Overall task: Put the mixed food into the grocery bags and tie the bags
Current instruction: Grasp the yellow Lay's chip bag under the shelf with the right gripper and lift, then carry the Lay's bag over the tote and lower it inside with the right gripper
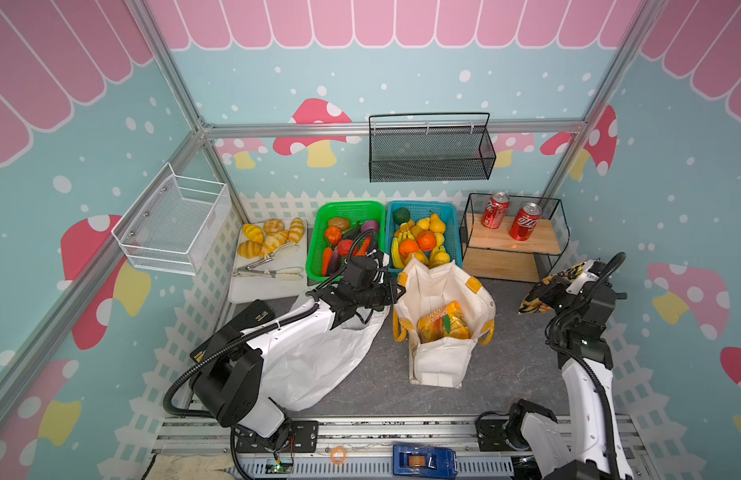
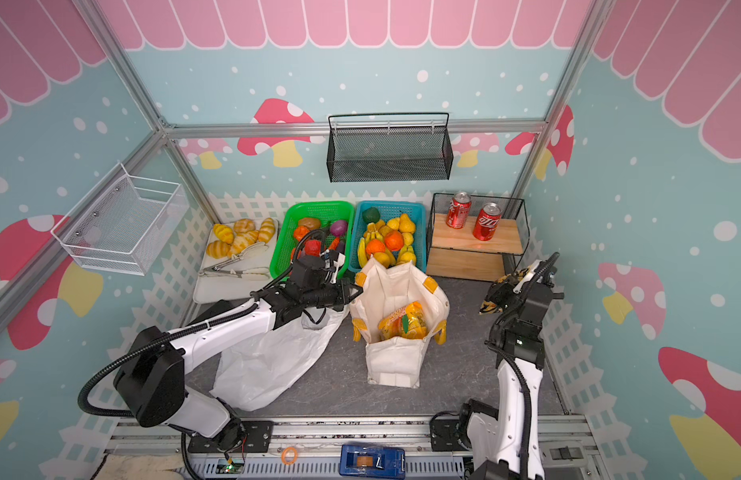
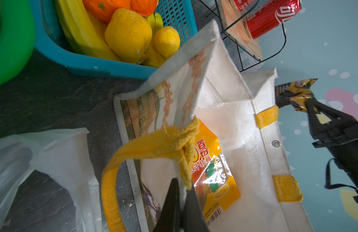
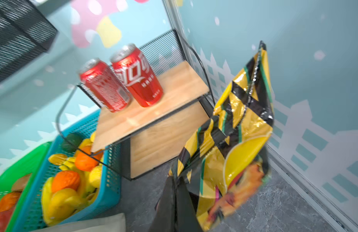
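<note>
The cream cloth tote (image 1: pixel 443 361) (image 2: pixel 395 357) stands open mid-table with an orange snack packet (image 1: pixel 443 324) (image 3: pixel 212 170) inside. My left gripper (image 1: pixel 395 291) (image 3: pixel 182 184) is shut on the tote's rim where a yellow handle (image 3: pixel 154 144) is sewn on. Lifted off the table to the tote's right, my right gripper (image 1: pixel 545 286) (image 4: pixel 175 180) is shut on a crinkly yellow-and-black snack packet (image 1: pixel 530 301) (image 4: pixel 234 140). The white plastic bag (image 1: pixel 318 365) (image 2: pixel 264 365) lies flat under the left arm. Oranges (image 1: pixel 426 240) and yellow pears (image 1: pixel 437 224) fill the blue basket (image 1: pixel 451 220).
A green basket (image 1: pixel 348 204) of vegetables sits beside the blue one. Two red cans (image 1: pixel 495 210) stand on a wire-and-wood shelf (image 1: pixel 539 245) at the back right. Bread rolls and tongs lie on a white board (image 1: pixel 252 291) at the back left. Wire baskets hang on the walls.
</note>
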### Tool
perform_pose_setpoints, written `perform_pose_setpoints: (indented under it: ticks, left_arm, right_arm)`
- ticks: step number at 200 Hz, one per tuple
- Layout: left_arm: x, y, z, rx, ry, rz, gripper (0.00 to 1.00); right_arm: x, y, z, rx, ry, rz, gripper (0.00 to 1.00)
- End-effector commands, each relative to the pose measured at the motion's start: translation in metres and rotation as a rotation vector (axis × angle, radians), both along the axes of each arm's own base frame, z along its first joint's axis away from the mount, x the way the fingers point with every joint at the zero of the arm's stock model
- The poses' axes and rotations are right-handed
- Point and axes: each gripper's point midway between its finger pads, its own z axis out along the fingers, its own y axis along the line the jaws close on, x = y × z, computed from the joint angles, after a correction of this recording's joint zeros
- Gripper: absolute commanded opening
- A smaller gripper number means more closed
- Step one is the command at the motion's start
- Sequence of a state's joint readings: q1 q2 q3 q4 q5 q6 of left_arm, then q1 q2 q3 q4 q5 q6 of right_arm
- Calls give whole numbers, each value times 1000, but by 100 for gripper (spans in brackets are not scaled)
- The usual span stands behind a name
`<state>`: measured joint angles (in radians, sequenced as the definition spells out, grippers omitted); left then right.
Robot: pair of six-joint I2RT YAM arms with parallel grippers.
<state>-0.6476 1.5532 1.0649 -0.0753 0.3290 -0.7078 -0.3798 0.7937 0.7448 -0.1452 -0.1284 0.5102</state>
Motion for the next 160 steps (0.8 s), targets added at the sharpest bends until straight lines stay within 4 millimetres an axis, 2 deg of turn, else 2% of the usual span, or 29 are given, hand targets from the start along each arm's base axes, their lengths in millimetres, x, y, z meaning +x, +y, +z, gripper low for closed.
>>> perform_pose_setpoints:
  ticks: [1, 42, 63, 79, 92, 116, 138, 160]
  left_arm:
    - [5, -9, 2, -18, -1, -1, 0]
    - [5, -16, 3, -14, -9, -4, 0]
    - [5, -23, 8, -11, -19, -13, 0]
    - [5, -28, 10, -9, -22, -23, 0]
    - [5, -30, 9, -4, -22, -22, 0]
    - [6, -33, 8, 2, -19, -20, 0]
    - [8, -34, 7, 3, -18, -19, 0]
    - [8, -37, 8, 5, -19, -20, 0]
  right_arm:
    - [-15, 34, 43, -36, -26, 158, 0]
    - [-39, 106, 153, -91, -262, 521, 0]
    - [-53, 139, 193, -117, -340, 687, 0]
    - [-65, 163, 211, -115, -384, 813, 0]
    - [-75, 179, 217, -110, -407, 902, 0]
    - [-85, 197, 209, -86, -394, 1013, 0]
    - [-84, 204, 187, -67, -323, 1051, 0]
    - [-78, 210, 152, -28, -232, 1089, 0]
